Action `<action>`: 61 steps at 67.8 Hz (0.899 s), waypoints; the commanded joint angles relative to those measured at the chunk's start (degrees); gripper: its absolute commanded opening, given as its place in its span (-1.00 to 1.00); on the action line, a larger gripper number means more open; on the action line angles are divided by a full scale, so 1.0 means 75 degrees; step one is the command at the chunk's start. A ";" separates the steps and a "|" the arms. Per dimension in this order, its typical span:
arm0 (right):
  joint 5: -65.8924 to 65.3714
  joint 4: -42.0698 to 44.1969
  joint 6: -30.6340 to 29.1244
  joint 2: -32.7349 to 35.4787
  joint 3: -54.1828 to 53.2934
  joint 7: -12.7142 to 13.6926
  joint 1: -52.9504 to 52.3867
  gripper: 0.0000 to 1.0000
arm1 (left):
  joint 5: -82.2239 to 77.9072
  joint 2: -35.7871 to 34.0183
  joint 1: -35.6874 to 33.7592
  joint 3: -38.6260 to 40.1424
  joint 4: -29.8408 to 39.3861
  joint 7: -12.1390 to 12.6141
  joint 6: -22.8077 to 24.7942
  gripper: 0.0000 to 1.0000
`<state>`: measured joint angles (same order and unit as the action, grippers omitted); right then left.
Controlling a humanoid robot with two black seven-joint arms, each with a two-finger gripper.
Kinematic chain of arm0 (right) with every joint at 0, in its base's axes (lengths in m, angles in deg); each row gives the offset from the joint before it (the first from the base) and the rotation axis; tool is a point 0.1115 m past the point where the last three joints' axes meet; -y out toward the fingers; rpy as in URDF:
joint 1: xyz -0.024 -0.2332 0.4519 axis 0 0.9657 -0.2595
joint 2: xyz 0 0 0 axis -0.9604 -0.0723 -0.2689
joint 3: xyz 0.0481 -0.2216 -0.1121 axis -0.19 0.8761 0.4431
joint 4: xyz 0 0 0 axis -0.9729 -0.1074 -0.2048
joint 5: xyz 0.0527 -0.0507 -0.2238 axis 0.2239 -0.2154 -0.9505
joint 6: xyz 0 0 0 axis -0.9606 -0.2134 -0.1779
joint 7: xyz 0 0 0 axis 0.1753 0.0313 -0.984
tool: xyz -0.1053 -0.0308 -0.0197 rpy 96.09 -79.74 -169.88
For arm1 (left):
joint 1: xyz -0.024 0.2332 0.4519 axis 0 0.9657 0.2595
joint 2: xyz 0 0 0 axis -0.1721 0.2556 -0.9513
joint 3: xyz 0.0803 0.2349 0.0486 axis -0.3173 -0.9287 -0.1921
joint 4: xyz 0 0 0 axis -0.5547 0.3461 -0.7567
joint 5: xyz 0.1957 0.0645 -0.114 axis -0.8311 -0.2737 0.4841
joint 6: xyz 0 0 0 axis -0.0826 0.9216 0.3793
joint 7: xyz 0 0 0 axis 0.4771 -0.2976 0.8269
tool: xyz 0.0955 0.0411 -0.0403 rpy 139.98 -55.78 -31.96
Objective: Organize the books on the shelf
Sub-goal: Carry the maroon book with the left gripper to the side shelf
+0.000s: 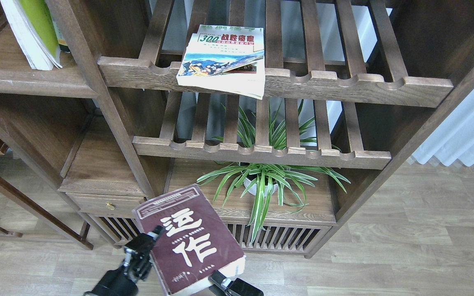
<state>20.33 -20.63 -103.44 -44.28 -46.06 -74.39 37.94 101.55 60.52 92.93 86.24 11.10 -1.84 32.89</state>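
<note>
Head view: low in the frame's centre, the thick maroon book (189,240) with big white characters lay cover-up and tilted, held above the wood-plank floor (405,246). The left gripper (140,250) pressed against its left edge; the right gripper (224,283) sat under its lower right corner. The left pair of jaws was clamped on the book; whether the right pair was clamped on it or merely propping it could not be told.

Upper centre, the white book with green "300" (222,57) rested flat on the upper slatted rack (344,84), its near edge overhanging the scalloped front rail. Upper left, the thin yellow-green book (35,28) leaned on the solid dark-brown shelf board (15,78), beside another partly hidden volume.

Between the maroon book and the racks, a spider plant (263,181) in a white pot spread its leaves over the lower board and up through the lower slatted rack (261,150). A small drawer with a brass knob (109,204) sat left of the maroon book's top corner. Pale curtain (467,135) hung at the right edge.
</note>
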 commanded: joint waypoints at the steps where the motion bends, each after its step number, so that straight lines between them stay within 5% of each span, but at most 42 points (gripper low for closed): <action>1: 0.0040 0.0390 0.0001 0.0015 0.0395 0.0348 -0.0020 0.96 | -0.0224 -0.0426 0.0338 0.0749 0.0630 0.0011 0.0000 -0.89; 15: 0.0064 0.0707 0.0001 0.0038 0.0301 0.0348 -0.0043 0.97 | -0.1091 -0.0825 0.1088 0.2460 0.1545 0.0057 0.0000 -0.88; 31: 0.0064 0.0965 0.0001 0.0038 0.0301 0.0337 -0.0207 0.97 | -0.1432 -0.0872 0.1979 0.4406 0.2658 0.0713 0.0000 -0.87; 61: 0.0087 0.1457 0.0001 0.0027 0.0325 0.0337 -0.0325 0.97 | -0.1349 -0.1469 0.1968 0.7477 0.3197 0.0761 0.0000 -0.87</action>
<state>20.98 -10.18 -103.46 -44.11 -43.68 -71.84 35.74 91.22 51.49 108.33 136.93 34.92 3.86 32.89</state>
